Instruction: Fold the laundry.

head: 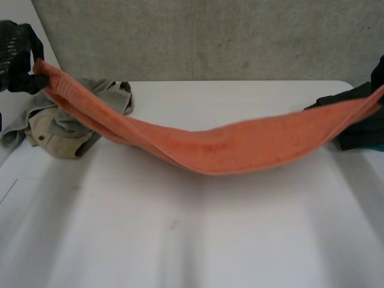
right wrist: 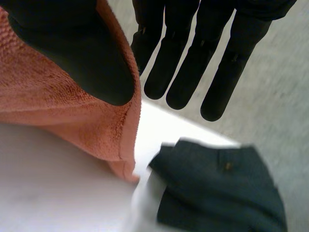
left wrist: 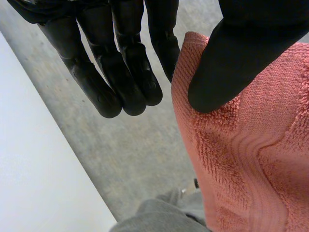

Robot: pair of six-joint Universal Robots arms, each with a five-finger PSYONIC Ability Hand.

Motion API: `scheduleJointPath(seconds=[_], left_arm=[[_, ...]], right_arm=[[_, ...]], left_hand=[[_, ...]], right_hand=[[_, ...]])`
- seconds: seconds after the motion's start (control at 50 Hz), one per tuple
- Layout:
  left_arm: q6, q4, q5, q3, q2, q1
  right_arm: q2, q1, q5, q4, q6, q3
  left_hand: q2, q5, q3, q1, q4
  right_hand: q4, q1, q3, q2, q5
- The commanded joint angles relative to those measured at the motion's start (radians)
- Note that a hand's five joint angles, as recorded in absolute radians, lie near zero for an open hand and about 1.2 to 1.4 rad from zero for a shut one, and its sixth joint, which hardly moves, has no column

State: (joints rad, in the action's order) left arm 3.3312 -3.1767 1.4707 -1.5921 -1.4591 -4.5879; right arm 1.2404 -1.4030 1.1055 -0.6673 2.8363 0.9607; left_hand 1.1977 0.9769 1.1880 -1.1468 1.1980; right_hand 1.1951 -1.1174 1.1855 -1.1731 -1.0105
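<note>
An orange towel (head: 228, 147) is stretched across the table between my two hands and sags low in the middle. My left hand (head: 18, 57) is raised at the far left and holds one end. In the left wrist view its thumb (left wrist: 231, 58) pinches the towel's edge (left wrist: 251, 159) against a finger, while the other fingers (left wrist: 130, 77) stay straight beside it. My right hand (head: 378, 72) holds the other end at the far right. Its thumb (right wrist: 82, 53) presses the towel (right wrist: 58, 106) against a finger, and the remaining fingers (right wrist: 193, 63) stand straight.
A heap of beige and grey clothes (head: 57, 129) lies at the table's left, behind the towel. A dark garment (head: 360, 129) lies at the right edge, below my right hand (right wrist: 222, 188). The white table (head: 192, 240) stretches in front, and a grey wall stands behind it.
</note>
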Motion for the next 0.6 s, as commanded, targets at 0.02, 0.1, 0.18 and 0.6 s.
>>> scheduleJointPath(seconds=[0.02,0.1,0.18,0.6], left_arm=[[0.014,0.057,-0.015,-0.011,-0.085,-0.022],[0.077,0.073,-0.007,0.017,-0.226,-0.017],[0.180,0.084,0.032,0.083,-0.392,0.004],[-0.055,-0.537,0.229,0.614,-0.483,0.043]], right_arm=[[-0.067,-0.027,0.096,-0.057,-0.153,0.012],[-0.124,-0.074,0.152,-0.058,-0.227,0.023],[-0.191,-0.125,0.204,-0.043,-0.294,-0.002],[-0.164,-0.209,0.442,0.890,0.155,-0.254]], left_hand=[[0.199,0.245,0.208,-0.249,0.198],[0.199,0.245,0.208,-0.249,0.198],[0.199,0.245,0.208,-0.249,0.198],[0.199,0.245,0.208,-0.249,0.198]], right_hand=[[0.201,-0.279,0.211,-0.223,-0.211],[0.201,-0.279,0.211,-0.223,-0.211],[0.201,-0.279,0.211,-0.223,-0.211],[0.201,-0.279,0.211,-0.223,-0.211]])
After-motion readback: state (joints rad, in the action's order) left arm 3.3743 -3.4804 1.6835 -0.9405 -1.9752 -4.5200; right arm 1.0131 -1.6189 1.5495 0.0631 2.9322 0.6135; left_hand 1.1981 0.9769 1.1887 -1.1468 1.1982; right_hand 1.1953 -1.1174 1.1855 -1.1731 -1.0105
